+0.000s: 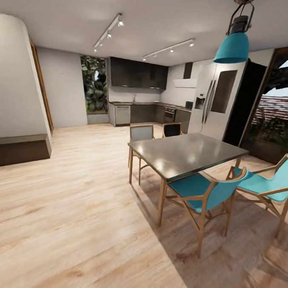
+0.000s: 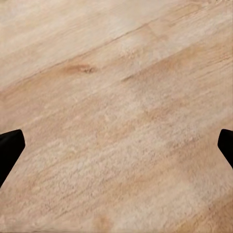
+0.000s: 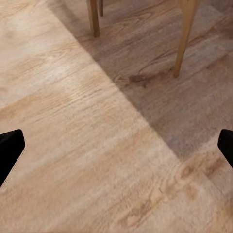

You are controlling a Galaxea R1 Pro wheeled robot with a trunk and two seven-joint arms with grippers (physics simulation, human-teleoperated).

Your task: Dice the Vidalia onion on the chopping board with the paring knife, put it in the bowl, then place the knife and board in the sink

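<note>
Both black grippers, left (image 2: 116, 145) and right (image 3: 116, 145), hang spread wide and empty over pale wood floor (image 2: 116, 87), the long grey countertop (image 1: 150, 104) running crosswise far ahead.

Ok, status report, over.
Both grippers open, empty, over wood floor. Kitchen far ahead, sink not discernible. Dining table and chairs at right of path.

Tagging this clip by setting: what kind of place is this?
An open-plan home, it seems: a dining table with teal chairs on a pale wood floor, and the kitchen with a fridge beyond.
</note>
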